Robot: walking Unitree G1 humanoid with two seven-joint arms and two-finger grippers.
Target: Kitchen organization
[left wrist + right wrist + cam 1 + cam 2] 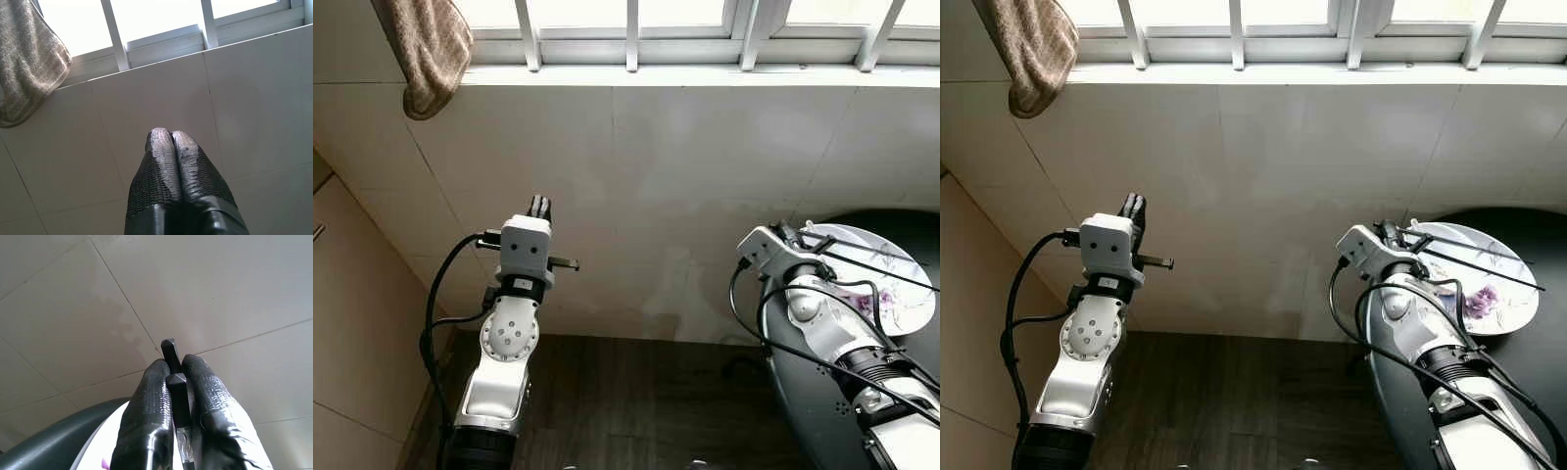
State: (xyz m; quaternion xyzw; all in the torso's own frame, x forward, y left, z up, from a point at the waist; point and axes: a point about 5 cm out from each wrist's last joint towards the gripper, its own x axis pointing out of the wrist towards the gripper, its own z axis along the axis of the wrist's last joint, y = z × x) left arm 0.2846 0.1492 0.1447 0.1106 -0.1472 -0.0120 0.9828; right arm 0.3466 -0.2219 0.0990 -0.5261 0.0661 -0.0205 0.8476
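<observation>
I see my left gripper point(539, 206) raised at centre left of the head view, in front of the pale tiled wall point(685, 196). Its two black fingers point(161, 161) are pressed together with nothing between them, tips pointing up toward the white window frame point(632, 39) along the top edge. A brown towel point(429, 51) hangs from the sill at the upper left corner, above and to the left of this gripper and well apart from it. A beige cabinet panel point(352, 333) lines the left edge of the frame beside the arm.

My right gripper point(172, 396) sits at lower right. Its fingers are clamped on a pair of black chopsticks point(175, 382); in the head view the thin dark sticks point(1474, 262) run to the right across a white plate point(1518, 304). The plate carries a purple floral mark point(1479, 299) and rests on a round dark worktop point(803, 401), whose curved edge sweeps down the lower right of the frame. The right arm lies over that edge. I cannot tell whether the chopsticks touch the plate.

Between the two arms, dark wood flooring point(636, 401) shows along the bottom centre, bounded above by the wall's base and to the right by the worktop rim.
</observation>
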